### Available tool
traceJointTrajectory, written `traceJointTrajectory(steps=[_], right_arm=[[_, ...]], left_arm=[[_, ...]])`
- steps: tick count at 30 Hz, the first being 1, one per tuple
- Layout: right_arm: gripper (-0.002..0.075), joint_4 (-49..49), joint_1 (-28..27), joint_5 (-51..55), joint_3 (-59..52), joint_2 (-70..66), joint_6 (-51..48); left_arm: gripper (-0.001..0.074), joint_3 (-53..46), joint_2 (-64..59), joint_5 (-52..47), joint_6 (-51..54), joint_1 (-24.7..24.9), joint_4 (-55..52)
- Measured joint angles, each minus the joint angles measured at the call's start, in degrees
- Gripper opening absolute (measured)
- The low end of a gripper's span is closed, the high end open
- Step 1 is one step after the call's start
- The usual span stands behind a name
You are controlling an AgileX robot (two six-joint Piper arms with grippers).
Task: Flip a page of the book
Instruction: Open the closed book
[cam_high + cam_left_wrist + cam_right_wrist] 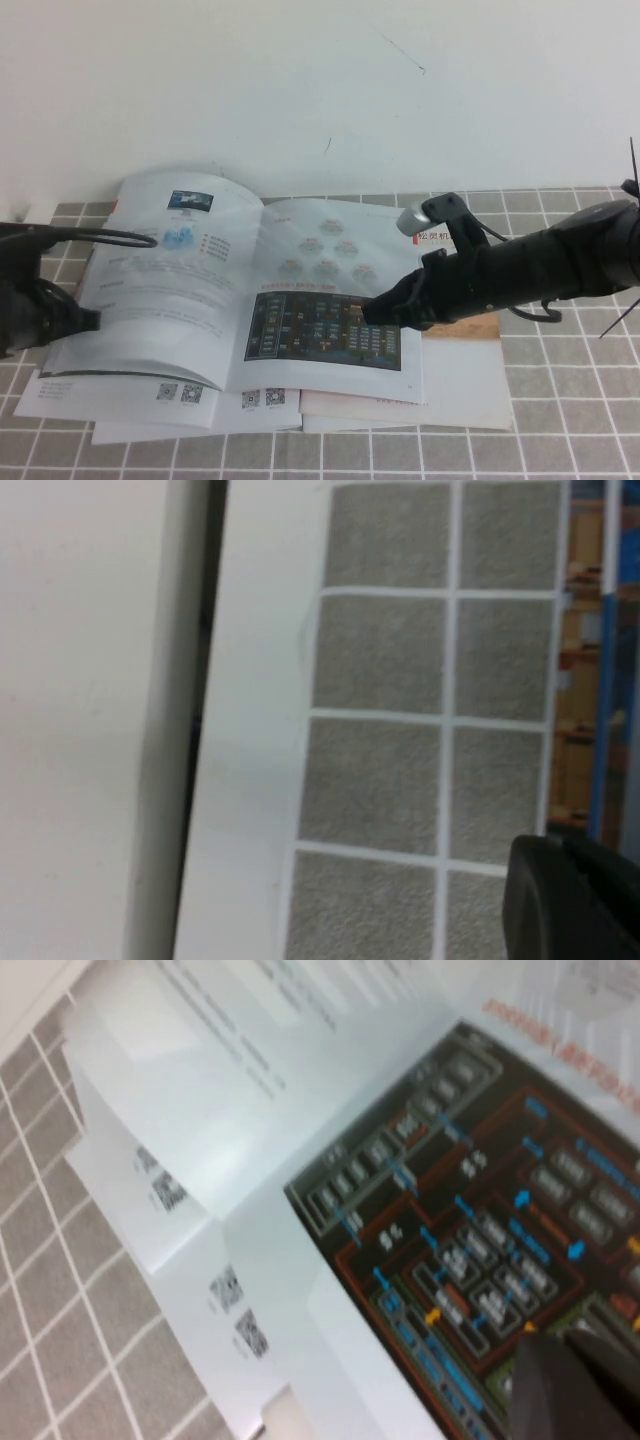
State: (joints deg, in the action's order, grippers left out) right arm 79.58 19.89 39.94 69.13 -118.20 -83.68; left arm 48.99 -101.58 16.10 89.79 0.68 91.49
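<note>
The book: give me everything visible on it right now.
The book is a thin glossy softcover lying open and flat on the grey tiled mat, over loose white sheets. Left page white with text and small blue graphics; right page has round icons above a dark diagram. The right pincer sits at that diagram; the left pincer is at its left edge.

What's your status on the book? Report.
Right end effector over the book's right-hand dark diagram. Left end effector at the book's left edge. Book lies open; brochure underneath.
</note>
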Motion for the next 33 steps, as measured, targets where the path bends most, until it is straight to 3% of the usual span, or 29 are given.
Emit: traceJointTrajectory(steps=[7,15,24,33], right_arm=[[-0.0002,0.83,0.0,3.01,5.27,0.85,0.0],[-0.0003,1.79,0.09,4.63,7.42,0.97,0.0],[-0.0003,1.52,0.09,6.29,7.42,0.97,0.58],[-0.0003,-2.36,-0.04,6.71,7.42,1.38,3.1]], left_arm=[[-0.0002,1.35,1.3,-1.5,6.09,-1.19,4.57],[-0.0002,10.78,0.21,-18.93,7.94,0.28,4.23],[-0.0002,12.53,-9.42,-17.02,8.73,2.8,2.87],[-0.0002,9.22,-7.89,-21.63,8.46,2.8,2.72]])
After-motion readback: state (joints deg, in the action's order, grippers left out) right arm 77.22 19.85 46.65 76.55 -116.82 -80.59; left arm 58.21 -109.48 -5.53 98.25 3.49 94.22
